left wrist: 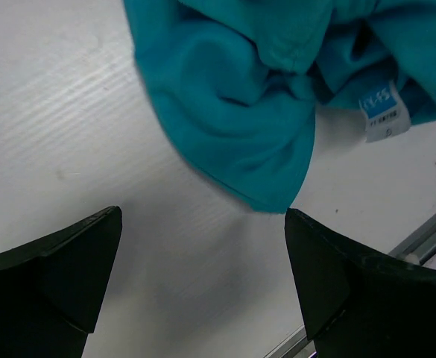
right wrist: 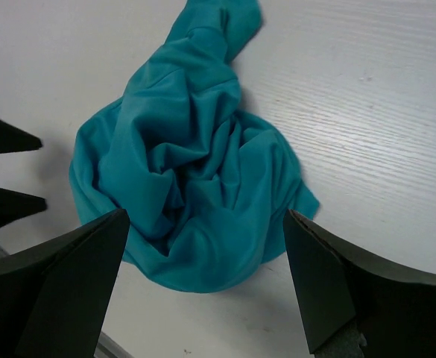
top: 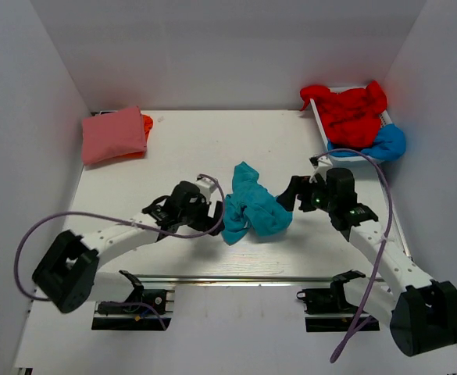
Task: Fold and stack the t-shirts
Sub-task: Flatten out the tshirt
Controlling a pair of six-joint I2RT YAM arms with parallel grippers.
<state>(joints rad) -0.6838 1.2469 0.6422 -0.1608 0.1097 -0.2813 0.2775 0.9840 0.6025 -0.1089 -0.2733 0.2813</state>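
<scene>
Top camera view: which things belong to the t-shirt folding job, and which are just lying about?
Job:
- crumpled teal t-shirt
- folded pink t-shirt lying on the orange t-shirt
- red t-shirt and bright blue t-shirt at the white tray

Just there:
- purple cable
- metal rail

The teal t-shirt (left wrist: 232, 97) runs off the top and right edges of the left wrist view, its label (left wrist: 385, 110) print too blurred to read. From above, the orange t-shirt (top: 147, 123) is mostly hidden under the pink t-shirt (top: 113, 134) — the blue t-shirt (top: 387, 142) partly under the red t-shirt (top: 351, 111).
</scene>
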